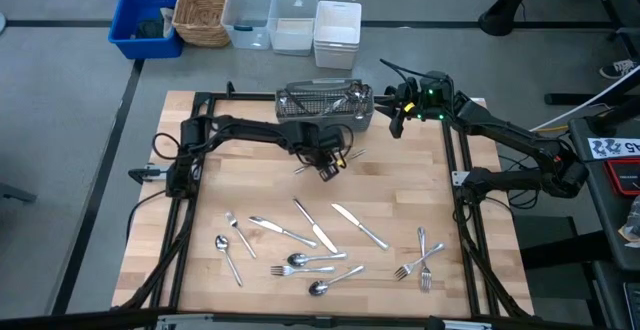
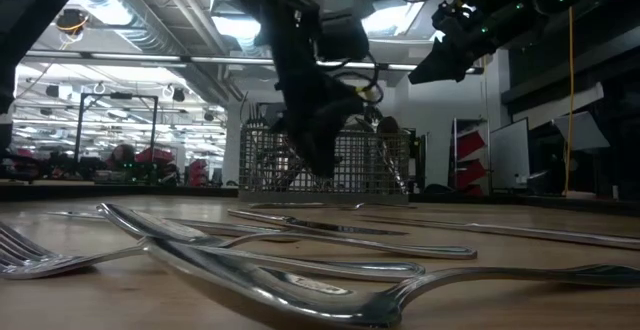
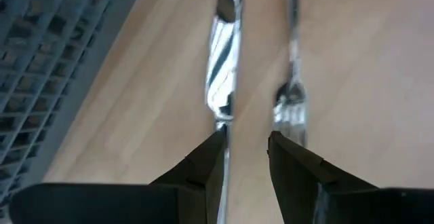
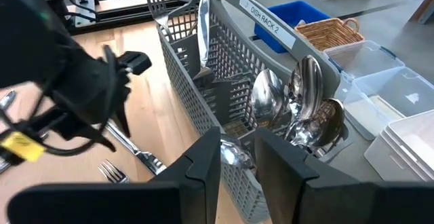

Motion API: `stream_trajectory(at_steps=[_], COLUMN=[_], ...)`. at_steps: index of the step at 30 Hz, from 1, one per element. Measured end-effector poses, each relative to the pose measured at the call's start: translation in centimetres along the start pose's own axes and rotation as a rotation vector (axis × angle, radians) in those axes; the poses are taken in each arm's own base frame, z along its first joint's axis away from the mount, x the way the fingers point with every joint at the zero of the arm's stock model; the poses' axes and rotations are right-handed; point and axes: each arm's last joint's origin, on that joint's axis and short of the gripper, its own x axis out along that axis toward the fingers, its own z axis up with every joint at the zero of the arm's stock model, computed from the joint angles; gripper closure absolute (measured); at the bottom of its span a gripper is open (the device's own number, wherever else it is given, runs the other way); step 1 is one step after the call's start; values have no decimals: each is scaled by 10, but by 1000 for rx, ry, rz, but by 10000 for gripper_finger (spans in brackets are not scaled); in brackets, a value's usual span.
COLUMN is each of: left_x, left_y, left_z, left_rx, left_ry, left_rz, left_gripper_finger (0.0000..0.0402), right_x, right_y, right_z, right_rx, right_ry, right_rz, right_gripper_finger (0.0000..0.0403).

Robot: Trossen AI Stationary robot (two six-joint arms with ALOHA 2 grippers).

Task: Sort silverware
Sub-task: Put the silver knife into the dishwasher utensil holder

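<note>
Two end effectors, both near the grey wire-mesh basket point(image 1: 324, 107) at the far edge of the wooden desk point(image 1: 210, 200). Left end effector point(image 1: 328, 168): low over the desk just in front of the basket, fingers point(image 3: 196, 166) a little apart, above a table knife point(image 3: 222, 68) that lies flat on the wood; a fork point(image 3: 292, 95) lies just beside that knife, parallel to it. The knife is not pinched. Right end effector point(image 1: 396, 120): raised in the air beside the basket's right end, fingers point(image 4: 203, 166) slightly apart, nothing between them.

Silverware, loose on the near half of the desk: knives point(image 1: 317, 227) in the middle, spoons point(image 1: 300, 261) toward the near edge, a further spoon and a fork to the left, forks point(image 1: 420, 260) to the right. Silverware in the basket: spoons point(image 4: 305, 102) standing bowl-up in one compartment, a knife point(image 4: 203, 37) and a fork point(image 4: 154, 0) standing in others.

Beyond the desk, on the floor: blue bin point(image 1: 140, 20), wicker basket point(image 1: 203, 12), clear plastic tubs point(image 1: 270, 15), white tub point(image 1: 337, 32)
</note>
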Motion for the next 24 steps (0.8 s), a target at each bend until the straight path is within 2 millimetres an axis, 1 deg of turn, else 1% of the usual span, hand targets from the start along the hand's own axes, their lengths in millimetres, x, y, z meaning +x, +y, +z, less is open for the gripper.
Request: stream_trajectory(at_steps=[4,9,15,19,24], left_x=[11,22,31,34,47], left_y=[9,14,20,20,19], left_z=[-2,-5,-11,-11,-14], left_rx=[-43,-43,-50,30,82], left_ry=[-18,-27,-16,-21,6], left_rz=[-19,-43,-48,-48,-38], left_gripper_finger=[300,300,300,300,300], right_x=[0,0,0,0,0], right_y=[0,0,0,0,0], right_z=[0,-1,-2,-2,-2], right_rx=[0,3,8,8,8], right_ry=[0,8,22,22,23], right_rz=[1,2,3,3,3], right_gripper_finger=[311,311,311,311,311])
